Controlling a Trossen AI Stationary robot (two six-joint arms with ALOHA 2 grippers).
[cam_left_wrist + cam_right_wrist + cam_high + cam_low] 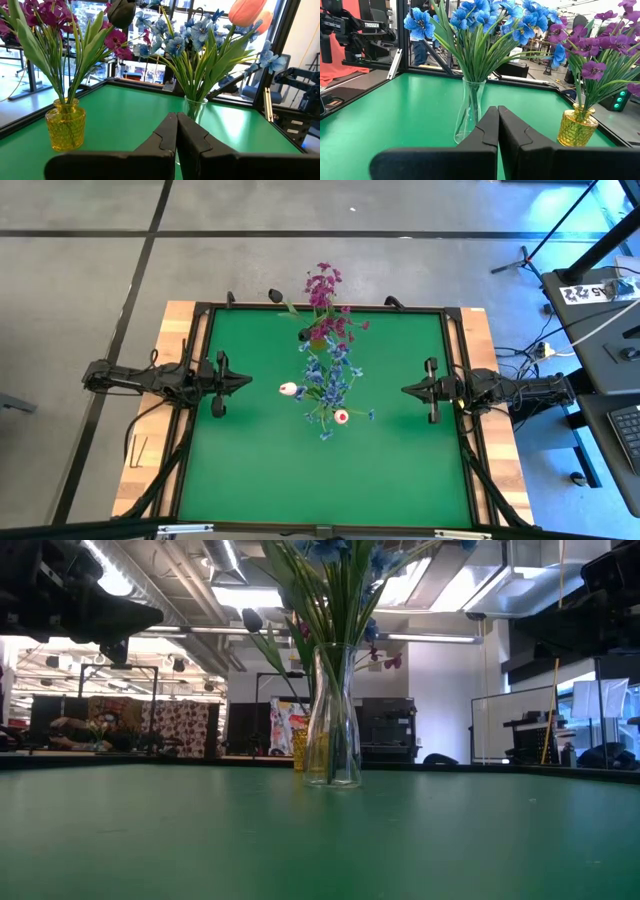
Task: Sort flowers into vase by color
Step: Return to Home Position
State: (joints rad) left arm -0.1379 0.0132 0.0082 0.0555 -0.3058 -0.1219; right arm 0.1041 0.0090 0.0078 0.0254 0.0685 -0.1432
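Looking down on the green table [260,470], both arms lie folded low and level at the side edges, aimed inward at each other like mirror images. The left arm [150,377] sits at the left edge and the right arm [510,390] at the right, both well apart from the flowers.

In the middle, the blue flowers [328,375] stand upright in the clear glass vase [333,730], with two pinkish tulips [288,389] poking out of the same bunch. Just behind it, toward the far edge, the magenta flowers [322,290] stand in a small yellow vase [65,125].

The left gripper [250,383] and right gripper [404,390] both point at the vases. Each has its fingers pressed together, holding nothing.
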